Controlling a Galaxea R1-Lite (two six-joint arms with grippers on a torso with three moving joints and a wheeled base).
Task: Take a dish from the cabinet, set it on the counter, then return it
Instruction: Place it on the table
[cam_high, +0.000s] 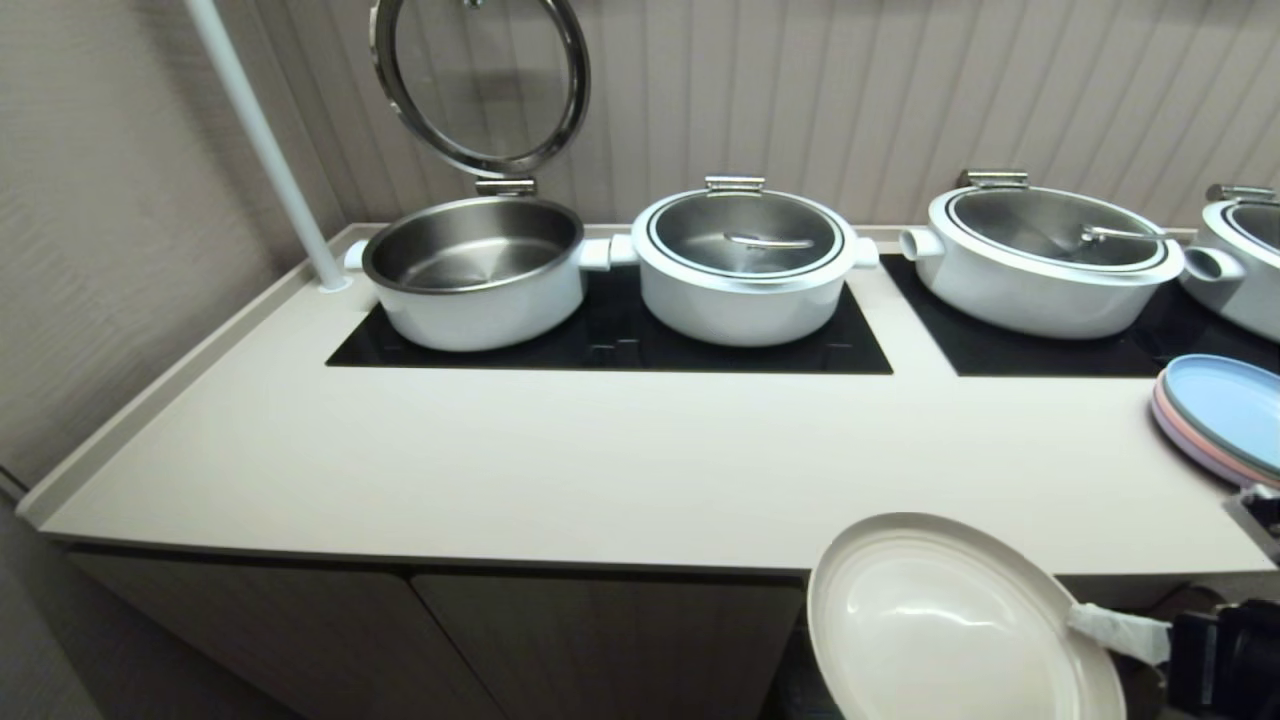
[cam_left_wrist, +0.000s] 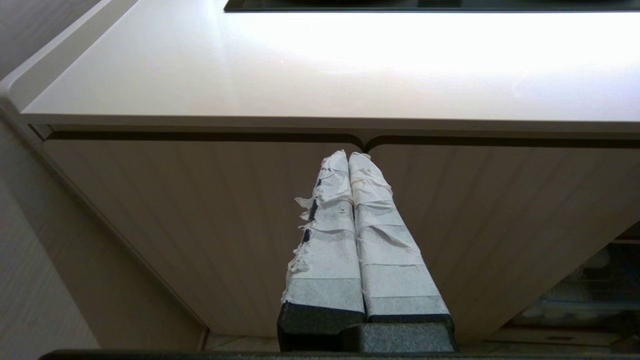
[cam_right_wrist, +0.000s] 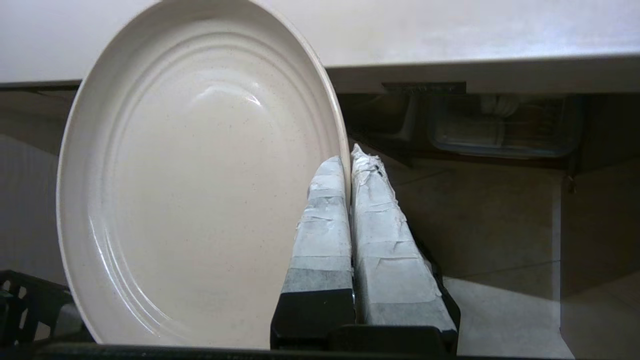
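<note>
**Dish held at the counter's front edge**

Nearest, the right gripper (cam_right_wrist: 349, 160) is clamped on the rim of the dish (cam_high: 950, 620), its taped fingers (cam_right_wrist: 325, 215) pressed together over the edge. In the head view the dish hangs tilted in front of and below the counter (cam_high: 600, 470), near its right end; its lower part is cut off by the frame, and most of the gripper's body is dark and hard to make out. The left gripper (cam_left_wrist: 348, 156) is closed on nothing, low before the ribbed cabinet doors (cam_left_wrist: 200, 210), pointing at the seam between them. To its side an opening shows an interior too dim to read.

The counter's front stretch lies broad and bare, a raised lip along its left edge. At the right edge, pink-and-blue plates (cam_high: 1215, 415) are cut off. Farther back, white pots (cam_high: 745, 265) stand on the black cooktop (cam_high: 610, 345); the leftmost pot (cam_high: 475, 270) has its glass lid (cam_high: 480, 80) raised, beside a white pole (cam_high: 265, 150).
</note>
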